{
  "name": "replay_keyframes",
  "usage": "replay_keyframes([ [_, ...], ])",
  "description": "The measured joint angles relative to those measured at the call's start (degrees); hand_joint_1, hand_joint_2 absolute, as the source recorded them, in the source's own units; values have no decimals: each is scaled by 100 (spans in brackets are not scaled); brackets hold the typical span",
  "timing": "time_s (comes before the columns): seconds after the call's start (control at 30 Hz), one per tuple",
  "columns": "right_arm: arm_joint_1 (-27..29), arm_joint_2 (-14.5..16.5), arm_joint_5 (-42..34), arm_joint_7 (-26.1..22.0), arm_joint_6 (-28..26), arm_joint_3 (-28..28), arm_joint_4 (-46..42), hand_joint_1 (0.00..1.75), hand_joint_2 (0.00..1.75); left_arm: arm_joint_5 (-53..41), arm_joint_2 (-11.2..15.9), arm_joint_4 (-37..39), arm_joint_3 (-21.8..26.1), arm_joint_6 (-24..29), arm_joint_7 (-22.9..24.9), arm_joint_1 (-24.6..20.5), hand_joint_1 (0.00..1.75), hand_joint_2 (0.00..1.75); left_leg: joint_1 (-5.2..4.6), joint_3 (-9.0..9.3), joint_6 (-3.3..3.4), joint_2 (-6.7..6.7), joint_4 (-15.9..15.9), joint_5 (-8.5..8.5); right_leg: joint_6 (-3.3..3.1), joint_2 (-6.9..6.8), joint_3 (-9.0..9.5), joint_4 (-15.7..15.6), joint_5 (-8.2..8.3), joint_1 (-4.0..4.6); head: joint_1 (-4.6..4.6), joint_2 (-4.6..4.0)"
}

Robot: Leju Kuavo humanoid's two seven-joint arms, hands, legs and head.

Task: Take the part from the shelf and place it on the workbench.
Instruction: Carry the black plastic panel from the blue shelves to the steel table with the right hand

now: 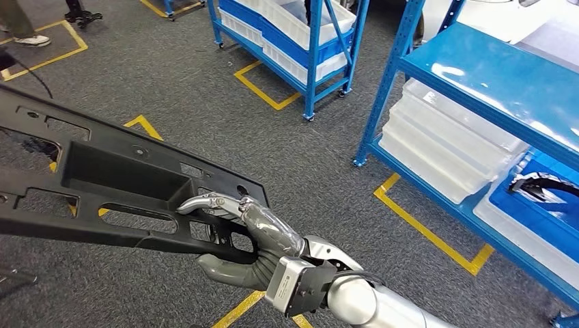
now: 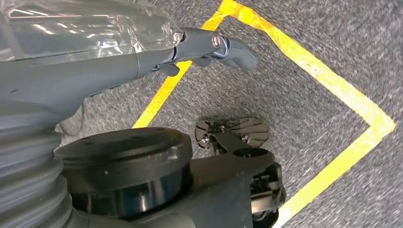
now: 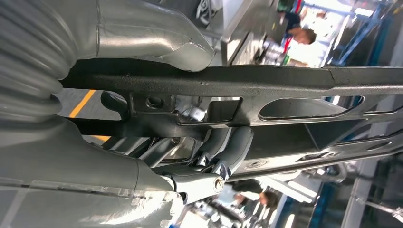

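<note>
A long black plastic part [image 1: 123,178] with several cut-outs stretches from the left edge toward the middle, held over the grey carpet. My right hand [image 1: 252,239] grips its near end, fingers over the top edge and thumb underneath. In the right wrist view the same part [image 3: 285,80] runs across the picture, clamped between the thumb [image 3: 142,33] and the fingers [image 3: 223,156]. My left hand [image 2: 142,61] hangs above the floor with its fingers stretched out and nothing in it.
A blue shelf rack [image 1: 491,75] stands at the right with white bins [image 1: 444,143] and a blue bin [image 1: 539,205] on its lower level. Another blue rack [image 1: 307,34] stands farther back. Yellow tape [image 1: 430,232] marks the carpet. A person's shoe [image 1: 31,39] shows top left.
</note>
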Motion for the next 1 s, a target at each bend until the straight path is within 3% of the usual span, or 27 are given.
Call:
replay_keyframes([
  [0.07,3,-1,7,1,-1,10,0,175,175,2,0,0,1,1,1,1,0,175,6,-37,-70,-111,30,-5,-6,143,126,-317,92,-9,21,0],
  [0.13,4,7,12,1,-2,19,0,175,175,4,2,1,1,5,2,12,0,175,19,-55,-148,-187,14,14,-55,43,137,-337,107,14,4,0],
  [0.17,4,19,14,1,-1,21,0,175,175,5,3,1,1,9,2,16,0,175,20,-63,-179,-129,45,-6,-91,-18,152,-358,121,18,-11,0],
  [0.23,3,42,15,-9,1,24,0,175,175,8,7,1,2,19,2,10,0,175,5,-203,-228,151,391,-220,-165,-167,179,-403,137,14,-83,0],
  [0.3,10,48,15,-15,3,25,1,175,175,8,7,0,1,23,3,3,0,175,4,-544,-261,421,1135,-604,-210,-328,188,-410,123,39,-176,0],
  [0.37,24,47,16,-13,5,28,2,175,175,8,7,0,1,23,5,10,0,175,20,-789,-276,485,1668,-784,-226,-494,192,-409,108,61,-214,0],
  [0.4,27,47,16,-12,7,31,2,175,175,8,7,0,0,24,8,14,0,175,23,-758,-273,499,1633,-716,-227,-571,199,-409,100,67,-228,0],
  [0.43,28,48,16,-12,7,32,2,175,175,9,7,0,0,25,9,16,0,175,20,-609,-261,534,1369,-559,-223,-648,212,-409,90,70,-248,0],
  [0.5,25,48,16,-12,8,33,2,175,175,8,7,0,-1,30,11,12,0,175,-22,-163,-207,791,542,-225,-197,-782,248,-405,58,90,-296,0],
  [0.57,19,48,16,-13,10,33,2,175,175,7,7,0,1,33,13,7,0,175,-78,52,-140,985,63,-104,-154,-894,274,-403,29,120,-320,0],
  [0.6,18,48,16,-13,13,33,2,175,175,7,7,0,1,33,16,8,0,175,-99,41,-112,974,24,-114,-130,-951,280,-407,21,131,-318,0],
  [0.67,12,50,15,-13,19,33,3,175,175,7,9,1,1,33,33,21,0,175,-84,31,-52,822,-18,-82,-72,-1015,304,-408,-7,125,-297,0],
  [0.73,1,50,14,-21,27,36,5,175,175,8,11,1,0,33,61,22,0,175,-53,57,18,670,-80,-37,-21,-761,226,-174,-181,97,-262,0],
  [0.8,3,43,11,-32,39,39,20,175,175,12,11,0,-1,29,79,10,0,175,-44,68,62,516,-100,-17,-8,-404,-92,496,-517,69,-184,0],
  [0.87,15,34,7,-40,52,46,49,175,175,17,11,1,-1,25,92,5,0,175,-50,70,78,348,-94,-19,-1,-291,-422,1091,-678,62,-110,0],
  [0.9,16,32,4,-44,58,50,64,175,175,20,11,1,-1,24,99,8,0,175,-51,72,78,262,-86,-21,1,-274,-473,1123,-601,57,-88,0],
  [0.93,15,32,2,-48,60,53,76,175,175,21,11,1,-1,24,106,10,0,175,-50,75,73,173,-74,-25,1,-255,-419,937,-423,49,-69,0],
  [1.0,9,33,-2,-56,63,57,90,175,175,22,11,0,0,24,115,7,0,175,-47,68,39,11,-35,-47,-8,-58,-137,223,-15,20,-30,0],
])
